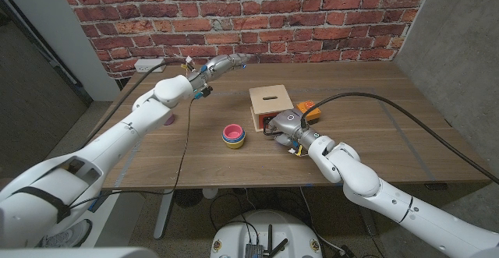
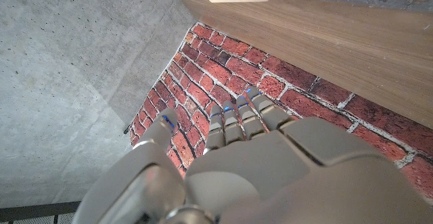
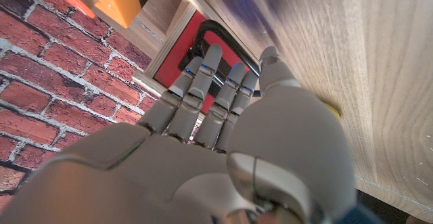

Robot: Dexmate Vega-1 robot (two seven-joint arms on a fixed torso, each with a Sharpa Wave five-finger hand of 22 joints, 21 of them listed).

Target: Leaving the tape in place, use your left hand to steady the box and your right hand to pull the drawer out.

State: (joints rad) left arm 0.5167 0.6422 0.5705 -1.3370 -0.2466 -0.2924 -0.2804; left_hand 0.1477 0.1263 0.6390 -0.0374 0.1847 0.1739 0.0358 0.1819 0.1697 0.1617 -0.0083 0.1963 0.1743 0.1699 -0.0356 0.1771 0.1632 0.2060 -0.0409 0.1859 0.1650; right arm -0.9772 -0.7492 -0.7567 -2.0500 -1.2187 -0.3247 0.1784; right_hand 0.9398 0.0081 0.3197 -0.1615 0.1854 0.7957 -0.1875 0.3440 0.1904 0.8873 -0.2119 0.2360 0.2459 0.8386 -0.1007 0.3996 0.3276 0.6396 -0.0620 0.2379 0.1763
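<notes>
Fingers (image 3: 203,82) at red drawer (image 3: 186,38), rt wrist cam

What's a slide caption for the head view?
Right hand at the box front; left hand raised near the wall, away from it.

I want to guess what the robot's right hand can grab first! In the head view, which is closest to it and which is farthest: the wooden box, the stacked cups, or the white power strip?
1. Wooden box: right at the right hand, just beyond it.
2. Stacked cups: toward the robot's left, at mid-table.
3. White power strip: far left corner, by the wall.
</notes>
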